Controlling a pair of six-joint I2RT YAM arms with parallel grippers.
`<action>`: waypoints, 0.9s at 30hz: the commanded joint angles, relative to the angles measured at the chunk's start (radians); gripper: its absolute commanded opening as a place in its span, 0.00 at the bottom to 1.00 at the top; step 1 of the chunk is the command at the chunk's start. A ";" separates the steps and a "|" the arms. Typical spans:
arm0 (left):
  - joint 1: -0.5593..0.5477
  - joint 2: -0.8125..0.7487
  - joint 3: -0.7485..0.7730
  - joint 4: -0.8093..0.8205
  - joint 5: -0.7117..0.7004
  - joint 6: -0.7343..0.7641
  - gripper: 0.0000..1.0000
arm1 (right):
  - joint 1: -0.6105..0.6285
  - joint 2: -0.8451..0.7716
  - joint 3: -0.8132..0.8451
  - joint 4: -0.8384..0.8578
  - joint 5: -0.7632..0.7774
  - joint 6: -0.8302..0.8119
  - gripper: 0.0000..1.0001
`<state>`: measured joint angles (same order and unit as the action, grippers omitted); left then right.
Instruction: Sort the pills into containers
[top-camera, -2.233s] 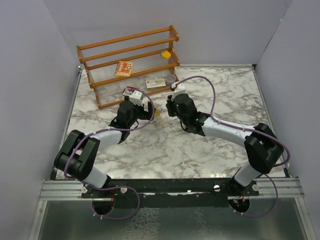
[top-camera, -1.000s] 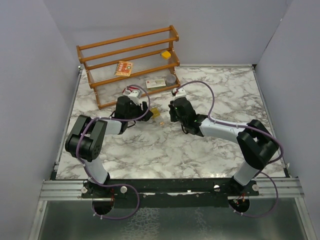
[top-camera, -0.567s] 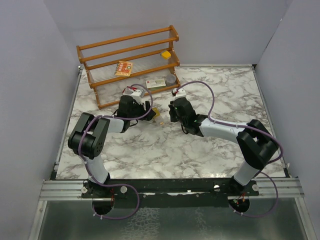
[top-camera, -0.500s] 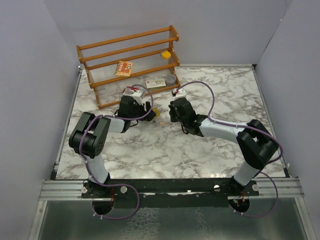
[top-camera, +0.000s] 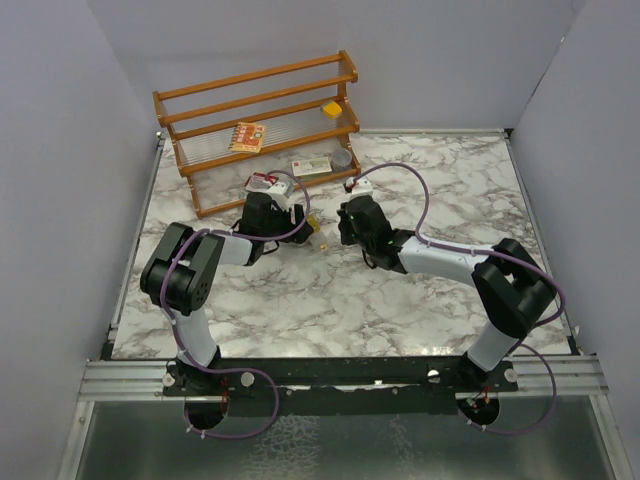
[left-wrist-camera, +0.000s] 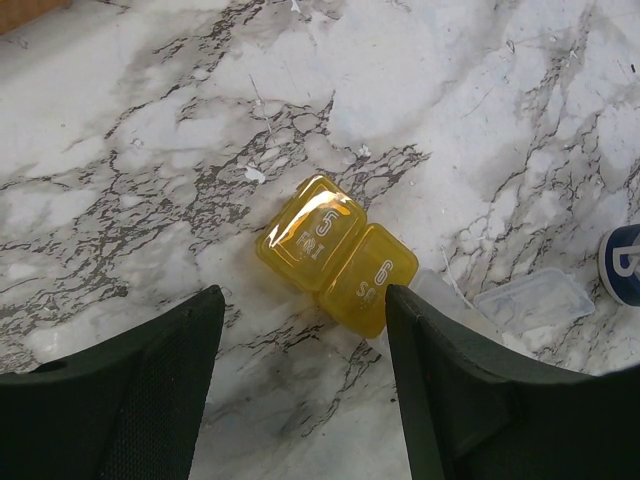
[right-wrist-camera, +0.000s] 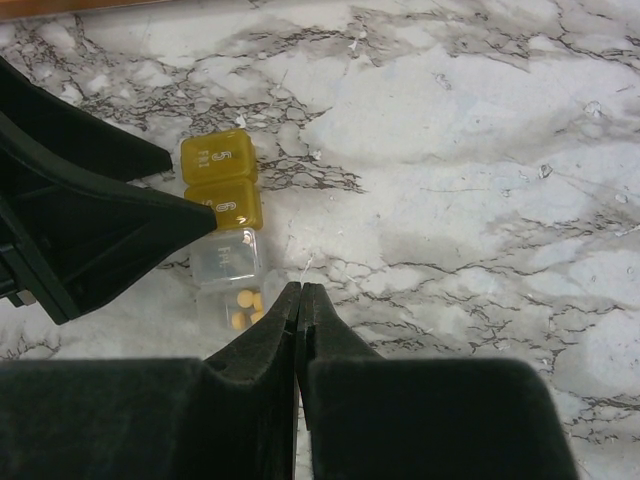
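Organiser strip (left-wrist-camera: 345, 262), left wrist view: it lies flat on the marble table (left-wrist-camera: 480, 90), long axis diagonal from upper left to lower right. Two yellow cells (left-wrist-camera: 312, 232) sit closed at the upper-left end. One lid reads "5 FRI" and the next "6", with small letters below that I cannot make out. Clear cells (left-wrist-camera: 533, 298) carry on toward the lower right. My left gripper (left-wrist-camera: 302, 296) stands about half spread, one finger either side of the yellow end, nothing clamped. The right-hand finger (left-wrist-camera: 470, 390) sits at the edge of cell 6; contact uncertain. A blue-and-white round edge (left-wrist-camera: 622, 262) shows at the right border, too cut off to name.

Right wrist view: the strip runs top to bottom, yellow end far, clear end near. Pills (right-wrist-camera: 248, 303), a few small yellow ones, lie in the nearest clear cell. My right gripper (right-wrist-camera: 300, 292) is closed tip to tip with nothing between, its point just right of that cell. I cannot tell whether it touches the table.

Top view: both grippers meet at the strip, in front of the wooden rack (top-camera: 258, 120). The rack holds a spiral notebook (top-camera: 247, 136) and a yellow cube (top-camera: 332, 108). A box (top-camera: 311, 167) and a grey tin (top-camera: 342, 158) sit lower down. Print there is too small to read.
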<state>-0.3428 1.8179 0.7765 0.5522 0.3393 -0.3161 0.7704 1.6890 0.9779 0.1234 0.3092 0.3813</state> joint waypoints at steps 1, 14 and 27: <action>-0.007 0.018 0.020 0.002 -0.045 0.014 0.68 | -0.005 0.014 -0.013 -0.003 0.001 0.015 0.01; -0.009 0.016 0.029 -0.028 -0.069 0.024 0.63 | -0.005 0.069 0.004 -0.016 -0.025 0.032 0.01; -0.026 0.024 0.041 -0.061 -0.092 0.046 0.60 | -0.005 0.063 -0.011 0.041 -0.103 0.041 0.01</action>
<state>-0.3580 1.8183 0.7986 0.5293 0.2798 -0.2958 0.7704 1.7542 0.9691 0.1284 0.2550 0.4061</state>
